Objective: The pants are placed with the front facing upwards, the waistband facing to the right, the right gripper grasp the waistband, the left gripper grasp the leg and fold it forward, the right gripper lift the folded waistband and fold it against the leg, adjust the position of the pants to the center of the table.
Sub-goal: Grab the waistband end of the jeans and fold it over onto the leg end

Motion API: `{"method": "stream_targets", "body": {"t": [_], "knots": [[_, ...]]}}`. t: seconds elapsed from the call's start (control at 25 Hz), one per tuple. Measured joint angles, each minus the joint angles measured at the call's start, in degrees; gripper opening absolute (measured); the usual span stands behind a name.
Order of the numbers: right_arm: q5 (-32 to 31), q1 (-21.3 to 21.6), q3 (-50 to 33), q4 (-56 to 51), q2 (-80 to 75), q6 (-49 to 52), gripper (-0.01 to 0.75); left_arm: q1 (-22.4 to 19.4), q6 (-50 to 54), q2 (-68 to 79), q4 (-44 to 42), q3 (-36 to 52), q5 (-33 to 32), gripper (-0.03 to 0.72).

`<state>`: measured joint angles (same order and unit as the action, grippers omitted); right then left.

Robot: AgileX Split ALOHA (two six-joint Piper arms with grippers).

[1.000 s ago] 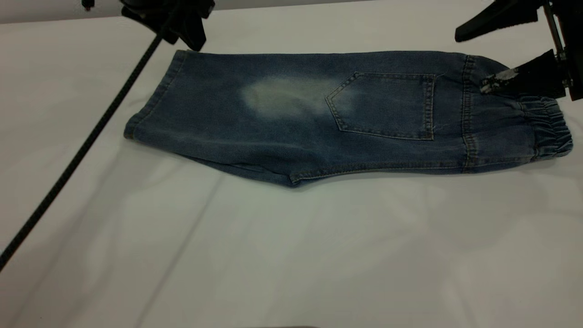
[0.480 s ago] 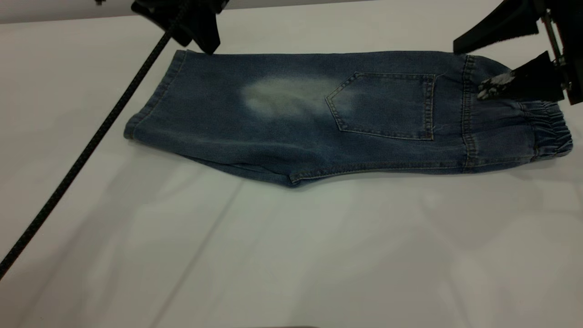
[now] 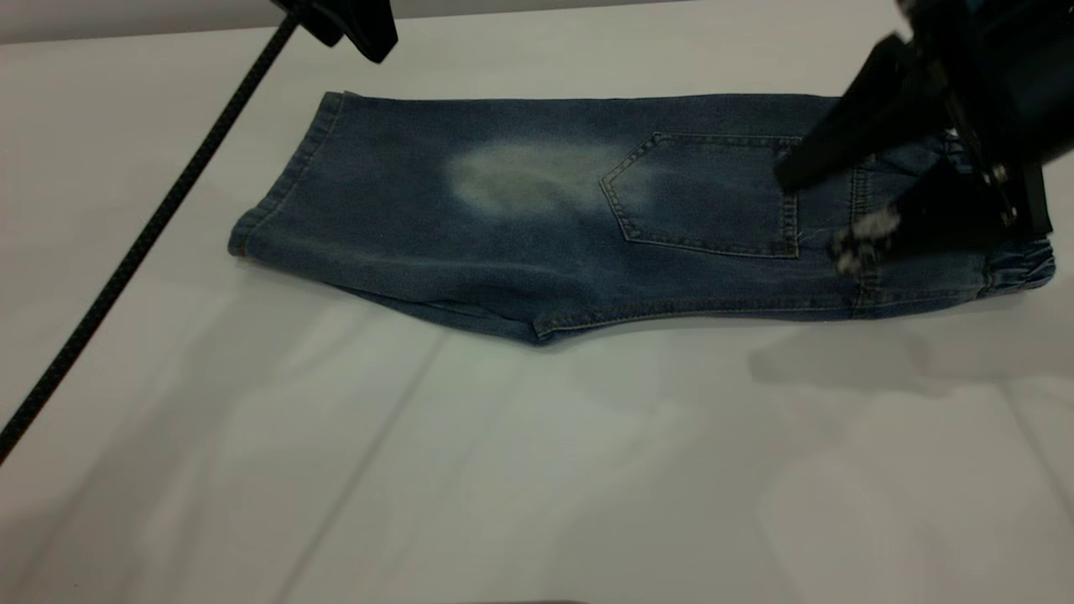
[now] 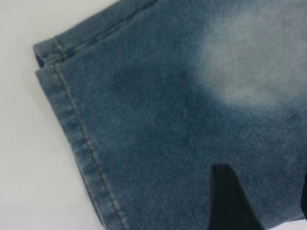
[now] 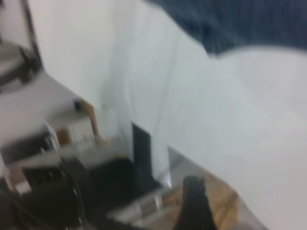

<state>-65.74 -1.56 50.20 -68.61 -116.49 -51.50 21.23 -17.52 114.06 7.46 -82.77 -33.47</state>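
Note:
The blue denim pants (image 3: 537, 226) lie flat on the white table (image 3: 537, 470), folded lengthwise with the patch pocket (image 3: 709, 193) up. Their leg hem (image 3: 281, 184) is at the left and the gathered waistband (image 3: 1019, 270) at the right. My right gripper (image 3: 826, 210) hangs open above the waistband end and hides most of it; nothing is between its fingers. The left gripper (image 3: 357, 25) hovers open over the far corner of the leg hem, holding nothing. In the left wrist view the hem (image 4: 76, 129) and a pale patch (image 4: 259, 57) fill the picture, with one black finger (image 4: 230, 201) over the denim.
The left arm's black braided cable (image 3: 143, 243) runs slantwise across the table's left side. The right wrist view shows the pants (image 5: 240, 24), white tabletop (image 5: 230, 120), its edge and furniture (image 5: 57, 182) beyond.
The right gripper has swung left and nearer over the waistband, now covering it. The left gripper has risen and drifted right, away from the hem corner. The pants have not moved.

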Motion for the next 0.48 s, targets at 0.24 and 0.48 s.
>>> {"method": "stream_targets", "body": {"t": [0.24,0.48], "knots": [[-0.46,-1.84,0.00,11.45,0.00,9.41,0.471,0.00,-0.06,-0.64,-0.43,0.00,-2.44,0.323],[7.00,-1.86,0.00,27.32,0.00,22.16,0.436,0.00,-0.46,-0.86,-0.98,0.00,-3.01,0.323]]}}
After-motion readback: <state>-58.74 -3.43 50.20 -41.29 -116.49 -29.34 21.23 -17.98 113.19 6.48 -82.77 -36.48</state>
